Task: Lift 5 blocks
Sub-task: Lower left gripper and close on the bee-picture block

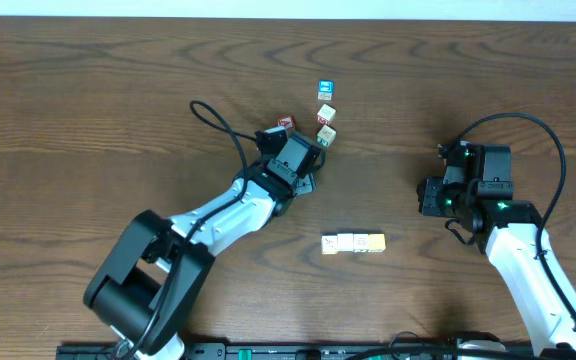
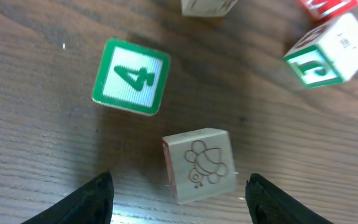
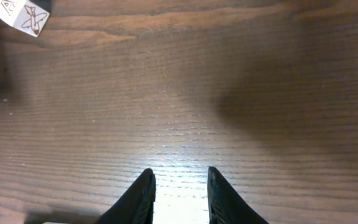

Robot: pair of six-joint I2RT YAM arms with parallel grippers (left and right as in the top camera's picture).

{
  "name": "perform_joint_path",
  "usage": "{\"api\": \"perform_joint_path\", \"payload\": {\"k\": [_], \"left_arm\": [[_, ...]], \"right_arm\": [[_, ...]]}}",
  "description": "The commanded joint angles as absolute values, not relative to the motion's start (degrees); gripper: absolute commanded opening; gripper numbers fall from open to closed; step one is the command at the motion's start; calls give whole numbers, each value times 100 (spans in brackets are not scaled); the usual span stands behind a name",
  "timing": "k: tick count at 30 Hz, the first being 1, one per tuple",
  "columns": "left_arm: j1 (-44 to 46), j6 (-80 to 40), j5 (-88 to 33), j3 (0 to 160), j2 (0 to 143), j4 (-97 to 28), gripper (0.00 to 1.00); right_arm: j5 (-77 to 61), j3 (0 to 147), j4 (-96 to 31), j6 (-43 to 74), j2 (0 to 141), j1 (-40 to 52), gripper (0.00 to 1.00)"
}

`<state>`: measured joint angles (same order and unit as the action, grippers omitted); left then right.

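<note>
Left wrist view: a cream bee block, printed face up, lies on the table between the two fingers of the left gripper. The jaws stand wide open, with a clear gap on each side of the block and no contact. The block sits slightly nearer the finger at the right of the frame and is turned a little off the line between the fingers.

Step in hand, as judged: the grasp of this block before a lift.
- Shift the gripper sideways so that the block is centred.
- Turn the wrist a little so that the pads meet flat faces and not edges.
- Lower until the pads reach mid-height of the block, then close gently and lift straight up.

Neighbours: a green 4 block lies near, ahead and to the left, and a green J block lies farther off to the right. Both are apart from the bee block. The finger on the 4 block's side needs watching on the way down.

Overhead view: a short row of blocks, one yellow and the rest cream, lies well apart nearer the table's front.

The right gripper hovers over bare wood, jaws a little apart, nothing between them.
</note>
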<state>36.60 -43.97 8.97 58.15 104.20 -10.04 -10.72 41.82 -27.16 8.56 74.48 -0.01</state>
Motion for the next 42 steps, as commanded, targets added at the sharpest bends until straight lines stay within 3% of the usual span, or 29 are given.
{"api": "perform_joint_path", "payload": {"k": [1,17,28,31,35,40,42], "left_arm": [[3686,-4488,972,6069,10573,-974,69],[3699,-4491,1278,6206,10921,-1072,65],[3695,-4486,1424,6206,10919,-1149,37],[3695,-4482,1426,6206,10919,-1149,39],[3695,-4462,1431,6206,10919,-1146,52],[3695,-4333,1577,6222,10916,-1127,53],[3695,-4219,1577,6248,10912,-1129,43]], "right_arm": [[-1105,4141,-2700,921,7459,-30,25],[-1111,4141,-2722,941,7459,-27,24],[-1149,4141,-2727,963,7459,-27,23],[-1151,4141,-2727,965,7459,-27,23],[-1151,4141,-2733,963,7459,-27,23],[-1151,4141,-2735,963,7459,-27,23],[-1151,4141,-2733,965,7461,-27,23]]}}
